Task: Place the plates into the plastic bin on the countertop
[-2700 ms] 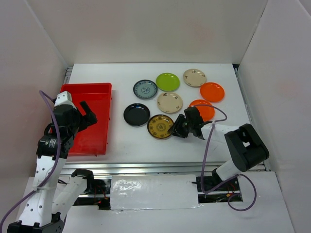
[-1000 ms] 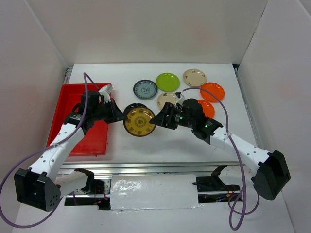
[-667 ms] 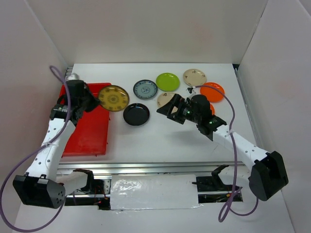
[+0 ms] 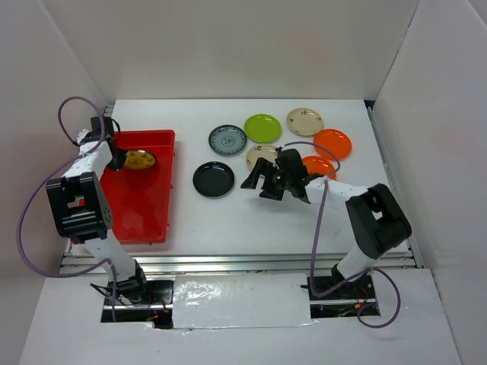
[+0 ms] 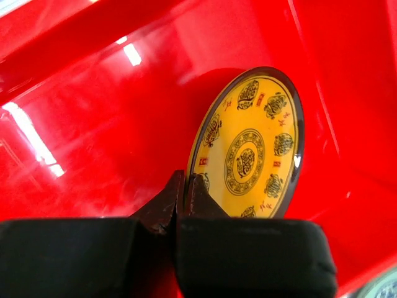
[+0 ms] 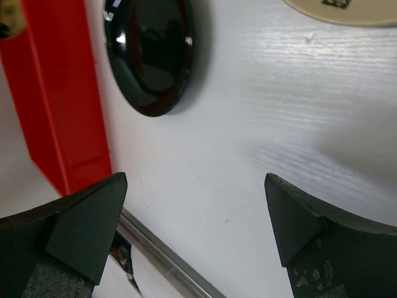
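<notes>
One brown round plate with gold pattern (image 5: 251,146) sits tilted on edge inside the shallow red plastic bin (image 4: 144,220), its rim pinched tight by the left gripper (image 5: 183,192). Right gripper (image 6: 195,198), jaws wide and empty, is nearer the black round plate (image 6: 149,56).

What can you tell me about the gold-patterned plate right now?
The plate is small and round, with a glossy yellow-gold face, brown medallion motifs ringing a central one, and a dark rim. The left tool is shut on its edge, holding it tilted inside the far end of the red bin. Whether it touches the bin floor is unclear.
</notes>
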`<state>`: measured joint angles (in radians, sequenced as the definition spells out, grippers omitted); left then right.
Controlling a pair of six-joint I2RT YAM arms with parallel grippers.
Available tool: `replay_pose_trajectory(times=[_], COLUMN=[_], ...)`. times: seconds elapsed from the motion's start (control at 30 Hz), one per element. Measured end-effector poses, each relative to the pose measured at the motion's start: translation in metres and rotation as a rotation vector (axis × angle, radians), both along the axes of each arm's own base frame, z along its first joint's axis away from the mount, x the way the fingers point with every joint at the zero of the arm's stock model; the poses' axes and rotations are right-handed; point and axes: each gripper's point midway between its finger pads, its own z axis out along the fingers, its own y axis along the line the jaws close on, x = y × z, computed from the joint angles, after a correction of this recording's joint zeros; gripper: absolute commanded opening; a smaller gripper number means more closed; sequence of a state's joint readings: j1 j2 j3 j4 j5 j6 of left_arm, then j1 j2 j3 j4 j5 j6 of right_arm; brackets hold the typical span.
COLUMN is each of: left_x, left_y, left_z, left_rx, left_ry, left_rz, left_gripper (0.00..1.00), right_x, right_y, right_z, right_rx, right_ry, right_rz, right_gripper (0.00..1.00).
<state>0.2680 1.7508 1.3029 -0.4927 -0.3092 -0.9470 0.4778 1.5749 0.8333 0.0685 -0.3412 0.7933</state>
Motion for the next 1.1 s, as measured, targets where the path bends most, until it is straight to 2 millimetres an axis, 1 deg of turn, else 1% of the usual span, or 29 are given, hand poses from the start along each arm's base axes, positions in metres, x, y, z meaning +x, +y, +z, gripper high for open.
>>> replay_pose_trajectory(times=[0.07, 0.1, 0.13, 0.17, 0.2, 0.27, 0.33, 0.4, 0.47, 0.5, 0.57, 0.6, 0.63, 0.67, 0.73, 0.77, 0.87, 0.9, 0.97, 1.0, 1.03, 1.07, 1.1], left_x=[0.010, 0.014, 0.017, 0.019, 0.018, 0.015, 0.009, 0.008, 0.011, 0.015, 0.016, 0.011, 0.003, -0.007, -0.031, -0.044, -0.064, -0.068, -0.072, -0.073, -0.074, -0.074, -0.074], left_y=[0.004, 0.006, 0.007, 0.008, 0.008, 0.007, 0.007, 0.007, 0.004, 0.002, -0.008, -0.014, -0.022, -0.030, -0.044, -0.049, -0.063, -0.068, -0.081, -0.089, -0.095, -0.106, -0.115], left_z=[-0.003, -0.005, -0.006, -0.008, -0.010, -0.013, -0.011, 0.002, 0.022, 0.036, 0.057, 0.065, 0.073, 0.080, 0.092, 0.099, 0.111, 0.113, 0.115, 0.115, 0.115, 0.115, 0.115], left_rx=[0.002, 0.002, 0.004, 0.002, -0.001, -0.003, 0.004, 0.035, 0.070, 0.087, 0.107, 0.112, 0.111, 0.108, 0.102, 0.100, 0.098, 0.098, 0.093, 0.087, 0.080, 0.068, 0.057], left_ry=[0.003, 0.002, 0.000, -0.003, 0.002, 0.019, 0.051, 0.080, 0.084, 0.069, 0.035, 0.025, 0.006, -0.008, -0.039, -0.054, -0.094, -0.101, -0.110, -0.111, -0.113, -0.117, -0.123], left_rz=[0.005, 0.005, 0.006, 0.015, 0.023, 0.034, 0.048, 0.066, 0.068, 0.068, 0.058, 0.047, 0.030, 0.010, -0.040, -0.071, -0.152, -0.189, -0.271, -0.315, -0.354, -0.413, -0.468], left_gripper=[0.27, 0.62, 0.75, 0.92, 0.99, 0.99, 0.99, 0.99, 0.99, 0.99, 0.99, 0.99, 0.99, 0.99, 0.99, 0.99, 0.99, 0.99, 0.99, 0.99, 0.99, 0.99, 0.99], right_x=[-0.001, -0.002, -0.001, 0.000, 0.002, 0.007, 0.018, 0.030, 0.041, 0.048, 0.057, 0.061, 0.063, 0.067, 0.068, 0.067, 0.070, 0.071, 0.072, 0.072, 0.072, 0.071, 0.070], right_y=[0.001, 0.001, 0.002, 0.003, 0.006, 0.013, 0.025, 0.036, 0.046, 0.051, 0.057, 0.060, 0.063, 0.064, 0.065, 0.065, 0.069, 0.071, 0.074, 0.075, 0.075, 0.076, 0.078], right_z=[-0.017, -0.025, -0.031, -0.036, -0.039, -0.041, -0.036, -0.034, -0.036, -0.038, -0.045, -0.049, -0.050, -0.051, -0.055, -0.057, -0.061, -0.062, -0.065, -0.066, -0.067, -0.067, -0.066], right_rx=[-0.017, -0.025, -0.033, -0.039, -0.047, -0.059, -0.058, -0.053, -0.047, -0.043, -0.045, -0.043, -0.037, -0.039, -0.041, -0.043, -0.046, -0.044, -0.046, -0.047, -0.047, -0.042, -0.035], right_ry=[0.038, 0.055, 0.071, 0.082, 0.088, 0.090, 0.076, 0.072, 0.082, 0.091, 0.115, 0.133, 0.140, 0.148, 0.169, 0.182, 0.199, 0.205, 0.215, 0.222, 0.225, 0.231, 0.233], right_rz=[0.005, 0.006, 0.007, 0.007, 0.009, 0.007, 0.004, -0.007, -0.020, -0.030, -0.045, -0.058, -0.058, -0.070, -0.083, -0.087, -0.090, -0.092, -0.091, -0.093, -0.094, -0.091, -0.089], right_gripper=[1.00, 1.00, 1.00, 1.00, 1.00, 1.00, 0.98, 0.96, 0.93, 0.86, 0.78, 0.68, 0.64, 0.62, 0.56, 0.51, 0.38, 0.33, 0.21, 0.12, 0.09, 0.02, 0.00])
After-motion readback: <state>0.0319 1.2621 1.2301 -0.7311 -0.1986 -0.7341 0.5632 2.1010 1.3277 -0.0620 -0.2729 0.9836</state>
